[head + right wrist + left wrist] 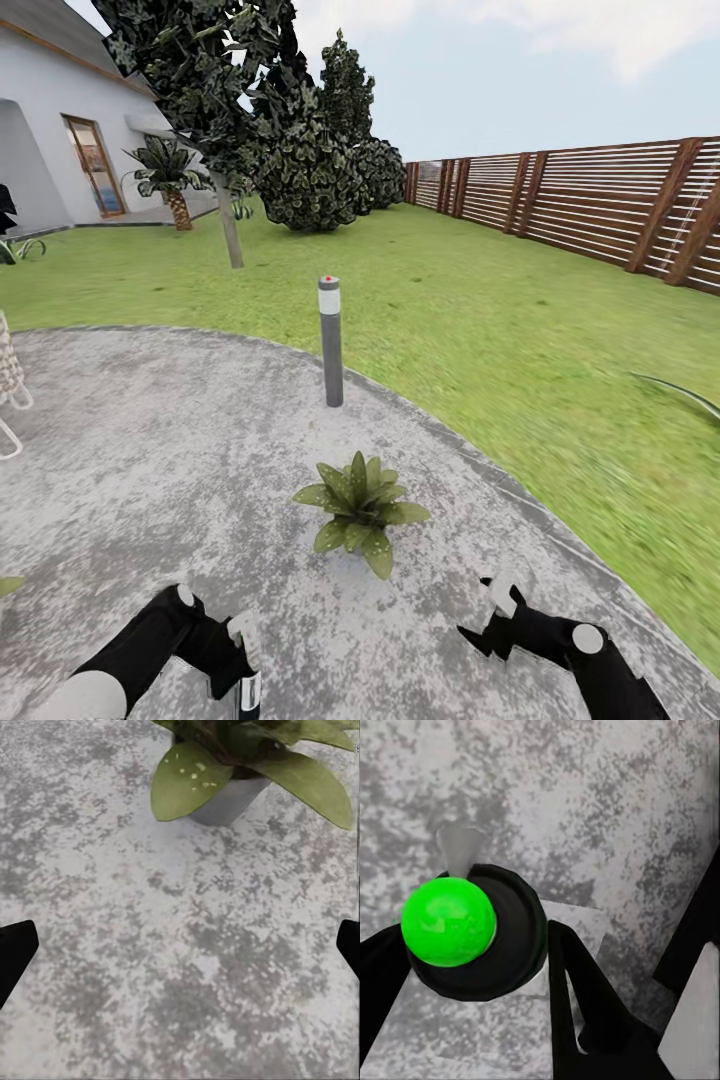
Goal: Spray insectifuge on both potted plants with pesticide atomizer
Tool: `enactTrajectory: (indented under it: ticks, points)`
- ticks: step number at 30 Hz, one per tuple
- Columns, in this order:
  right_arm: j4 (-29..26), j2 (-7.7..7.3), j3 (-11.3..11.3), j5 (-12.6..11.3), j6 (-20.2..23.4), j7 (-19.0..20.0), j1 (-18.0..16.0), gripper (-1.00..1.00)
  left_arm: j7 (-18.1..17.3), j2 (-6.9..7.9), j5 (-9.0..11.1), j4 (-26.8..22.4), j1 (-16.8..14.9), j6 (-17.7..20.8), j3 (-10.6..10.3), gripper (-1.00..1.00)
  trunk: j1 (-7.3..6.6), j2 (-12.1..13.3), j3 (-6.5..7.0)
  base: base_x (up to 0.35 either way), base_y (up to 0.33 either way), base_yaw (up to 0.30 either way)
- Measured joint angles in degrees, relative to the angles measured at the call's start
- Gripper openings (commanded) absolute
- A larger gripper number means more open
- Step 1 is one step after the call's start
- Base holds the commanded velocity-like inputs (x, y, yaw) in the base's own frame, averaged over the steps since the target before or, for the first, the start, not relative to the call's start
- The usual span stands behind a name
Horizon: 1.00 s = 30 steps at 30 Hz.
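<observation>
Grey mottled stone forms the patio (130, 470), bordered by lawn (480, 300) and a slatted fence (600, 205) at far right.

Left: the left gripper (240, 668) hangs low over the stone. Its dark fingers (574, 990) are closed narrowly on a round black body carrying a bright green sphere. This is probably the atomizer (472, 937) seen end-on, and the head view shows it as a slim white-and-dark piece below the gripper. Its green top cannot be made out there.

Centre: one plant (360, 508), a rosette of speckled leaves in a small grey pot (225, 802), stands on the patio ahead, between the two arms. A grey lamp post (330, 340) stands beyond it at the patio edge. A leaf tip at the far left edge may belong to the second plant, but too little shows to say.

Right: the right gripper (500, 612) is empty, its fingers spread wide and near the plant.

Step in hand, as judged: pick-up appears done and spraying of the first plant is about to begin. The next move calls for raising the left arm, turning the nozzle toward the rosette and bringing it near. The leaves need covering from more than one side before the second plant is sought.
</observation>
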Motion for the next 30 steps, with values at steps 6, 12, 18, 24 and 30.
enactTrajectory:
  ticks: [6, 12, 18, 24, 30]
  points:
    - [-1.6, 0.03, 5.06, 0.07, -0.05, 1.19, 0.0, -1.0, -0.24, -1.94, -1.49, -0.04, -0.06, -4.19, 0.1, -1.0, 0.0, 0.0, 0.0, 0.0, 0.0, 0.0]
    - [-1.83, 0.46, 8.0, -0.03, -0.09, 1.36, 0.0, -1.0, 1.42, -2.48, -1.54, -0.11, -0.07, -5.14, -0.01, -1.0, 0.0, 0.0, 0.0, 0.0, 0.0, 0.0]
    - [-2.84, 1.29, 14.86, -0.23, -0.04, 2.68, -0.01, -1.0, 2.02, -4.64, -2.13, -0.9, -0.16, -5.18, -1.46, -1.0, 0.0, 0.0, 0.0, 0.0, 0.0, 0.0]
    - [-2.52, 1.15, 15.14, -0.17, -0.11, 2.36, -0.01, -1.0, 2.1, -4.69, -2.24, -1.94, 0.14, -5.06, -1.55, -1.0, 0.0, 0.0, 0.0, 0.0, 0.0, 0.0]
    - [-2.44, 0.85, 14.87, -0.17, -0.12, 2.18, -0.01, -1.0, 2.12, -4.21, -2.27, -1.97, 0.73, -4.99, -1.41, -1.0, 0.0, 0.0, 0.0, 0.0, 0.0, 0.0]
